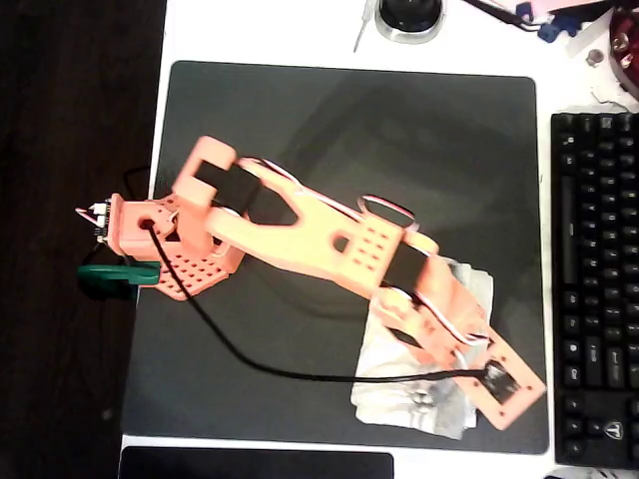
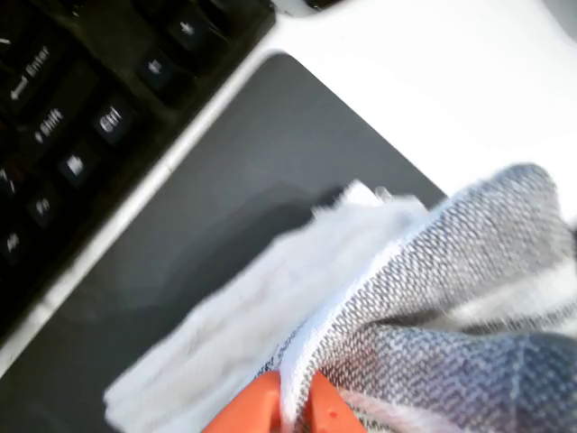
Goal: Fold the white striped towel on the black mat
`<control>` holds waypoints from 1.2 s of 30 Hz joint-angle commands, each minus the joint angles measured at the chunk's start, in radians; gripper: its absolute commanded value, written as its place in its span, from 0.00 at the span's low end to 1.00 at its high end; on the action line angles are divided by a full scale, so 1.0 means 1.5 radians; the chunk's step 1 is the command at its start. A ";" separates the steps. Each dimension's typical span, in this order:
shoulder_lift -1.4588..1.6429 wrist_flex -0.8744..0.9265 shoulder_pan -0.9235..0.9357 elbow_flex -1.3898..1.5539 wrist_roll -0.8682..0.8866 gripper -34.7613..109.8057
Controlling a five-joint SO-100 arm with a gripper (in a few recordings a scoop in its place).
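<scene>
Towel position: the white striped towel lies bunched on the lower right part of the black mat in the overhead view, almost at the mat's bottom edge and partly covered by the orange arm, which reaches diagonally from its base at the mat's left edge. A black cable runs from the base across the mat to the wrist.

Gripper state: in the wrist view the gripper has its two orange fingertips pressed on a fold of the towel, which rises between them; the cloth's grey stripes show at right, slightly blurred.

Surroundings: a black keyboard sits just beside the mat's right edge, near the towel, on the white table. In the wrist view its keys fill the upper left corner. A narrow black pad lies below the mat. A round black object stands above the mat's top edge. A green clamp grips the arm's base.
</scene>
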 commanded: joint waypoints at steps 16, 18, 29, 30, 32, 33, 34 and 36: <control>-0.049 -0.049 -0.009 -0.011 -0.147 0.38; -0.032 -0.022 -0.012 -0.042 -0.152 0.39; 0.038 0.363 -0.088 -0.245 -0.170 0.35; 0.038 0.398 -0.095 -0.254 -0.170 0.33; 0.040 0.449 -0.107 -0.256 -0.170 0.28; 0.040 0.455 -0.110 -0.246 -0.172 0.27; 0.037 0.446 -0.114 -0.237 -0.169 0.26; 0.022 0.396 -0.119 -0.219 -0.161 0.25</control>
